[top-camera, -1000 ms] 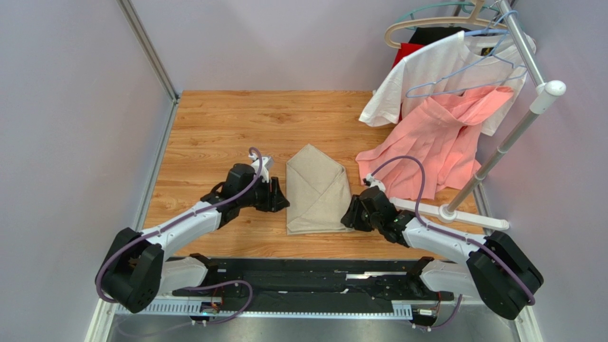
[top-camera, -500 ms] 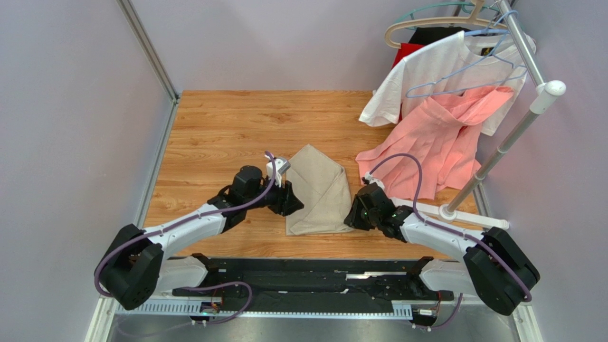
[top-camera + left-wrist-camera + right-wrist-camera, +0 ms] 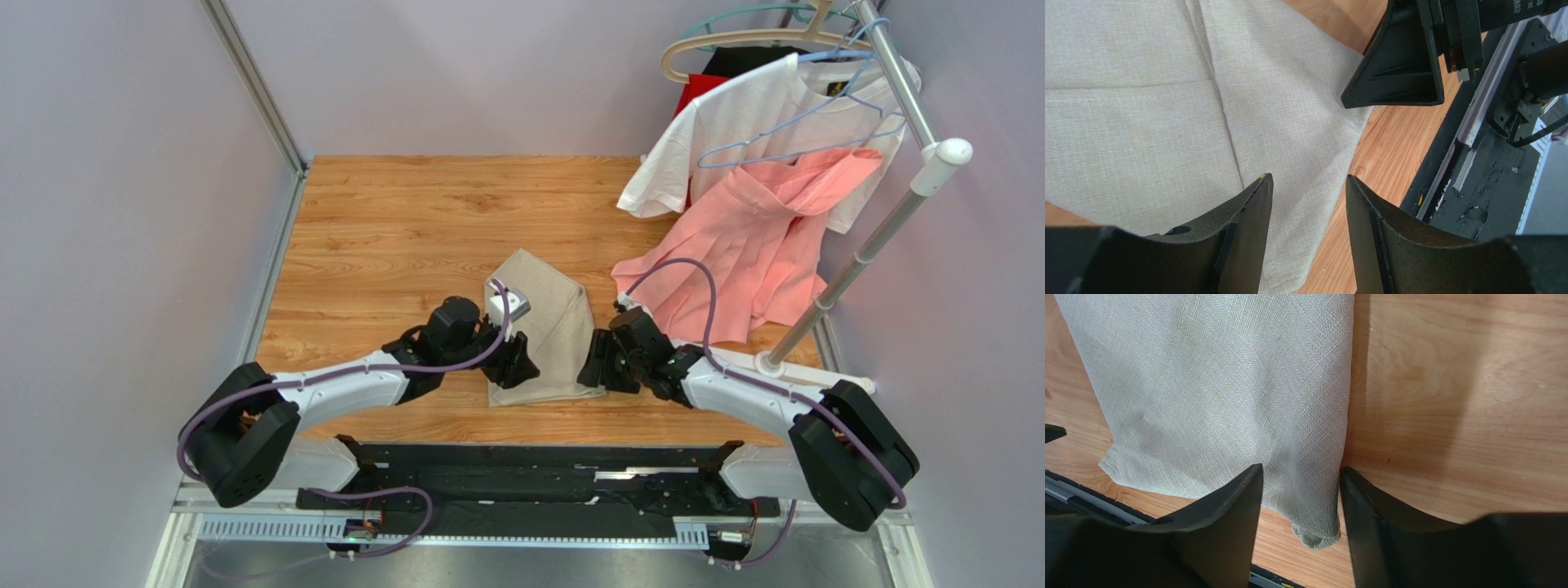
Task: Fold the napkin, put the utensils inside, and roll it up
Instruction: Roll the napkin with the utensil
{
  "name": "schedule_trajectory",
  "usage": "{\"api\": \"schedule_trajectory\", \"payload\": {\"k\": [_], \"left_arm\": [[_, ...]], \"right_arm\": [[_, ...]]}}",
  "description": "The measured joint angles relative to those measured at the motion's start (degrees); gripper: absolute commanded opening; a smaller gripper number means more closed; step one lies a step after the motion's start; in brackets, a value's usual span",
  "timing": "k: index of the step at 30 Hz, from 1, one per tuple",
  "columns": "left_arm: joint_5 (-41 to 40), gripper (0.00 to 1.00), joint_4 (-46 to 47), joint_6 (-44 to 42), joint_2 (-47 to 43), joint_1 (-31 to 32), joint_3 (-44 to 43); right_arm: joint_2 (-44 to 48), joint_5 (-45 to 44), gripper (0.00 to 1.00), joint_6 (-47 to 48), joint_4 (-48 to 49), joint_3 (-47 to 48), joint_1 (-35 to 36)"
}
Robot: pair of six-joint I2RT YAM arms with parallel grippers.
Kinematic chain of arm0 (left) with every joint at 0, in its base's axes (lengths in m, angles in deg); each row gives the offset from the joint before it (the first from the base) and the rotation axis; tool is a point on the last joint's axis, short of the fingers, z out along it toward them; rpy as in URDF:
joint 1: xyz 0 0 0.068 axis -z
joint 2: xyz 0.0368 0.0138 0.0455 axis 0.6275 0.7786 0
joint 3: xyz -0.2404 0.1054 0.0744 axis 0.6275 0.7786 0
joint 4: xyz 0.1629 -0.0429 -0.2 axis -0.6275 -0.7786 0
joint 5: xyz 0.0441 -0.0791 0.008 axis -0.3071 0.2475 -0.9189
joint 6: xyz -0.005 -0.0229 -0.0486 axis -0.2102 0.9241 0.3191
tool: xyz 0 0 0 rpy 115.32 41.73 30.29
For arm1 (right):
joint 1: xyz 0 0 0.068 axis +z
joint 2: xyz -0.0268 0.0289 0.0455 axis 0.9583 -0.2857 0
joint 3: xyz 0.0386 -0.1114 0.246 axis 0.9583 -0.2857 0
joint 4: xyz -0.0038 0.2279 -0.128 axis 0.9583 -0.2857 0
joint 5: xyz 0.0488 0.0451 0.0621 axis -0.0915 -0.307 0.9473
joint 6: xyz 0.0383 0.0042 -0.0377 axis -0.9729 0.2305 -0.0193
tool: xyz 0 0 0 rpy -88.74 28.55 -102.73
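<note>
The beige napkin [image 3: 548, 309] lies folded into a narrow shape on the wooden table [image 3: 393, 221]. My left gripper [image 3: 520, 364] hovers open over the cloth's near left part. In the left wrist view its jaws [image 3: 1308, 180] stand apart above the napkin [image 3: 1137, 110], and a black finger [image 3: 1401, 67] of the right gripper shows beyond the cloth's edge. My right gripper [image 3: 599, 365] is at the near right corner. Seen from the right wrist, it [image 3: 1301, 471] is open and straddles that corner of the napkin [image 3: 1229, 386]. The utensils are out of view.
A white T-shirt [image 3: 736, 123] and a salmon-pink garment [image 3: 748, 245] hang from a rack at the back right; the pink hem rests on the table. The rack's pole [image 3: 859, 257] and base bar [image 3: 797, 368] stand behind the right arm. A black rail [image 3: 540, 472] runs along the near edge.
The left gripper has travelled right, from beside the napkin's left edge onto its near left part. The right gripper has stayed at the near right corner. The cloth looks about as wide as before.
</note>
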Motion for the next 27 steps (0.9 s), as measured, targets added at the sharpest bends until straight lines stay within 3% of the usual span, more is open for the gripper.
{"api": "schedule_trajectory", "payload": {"k": [3, 16, 27], "left_arm": [[-1.88, 0.56, 0.00, -0.90, -0.15, 2.43, 0.00], [-12.83, 0.52, -0.09, -10.01, 5.49, 13.94, -2.89], [-18.12, 0.46, -1.81, -13.42, 9.84, 15.43, -4.07]], "right_arm": [[1.62, 1.14, 0.68, 0.39, -1.53, -0.04, -0.52], [9.62, 7.45, 0.69, 1.79, -4.04, -2.38, -8.22], [8.79, 11.17, 0.68, 1.95, -2.93, -3.78, -9.46]]}}
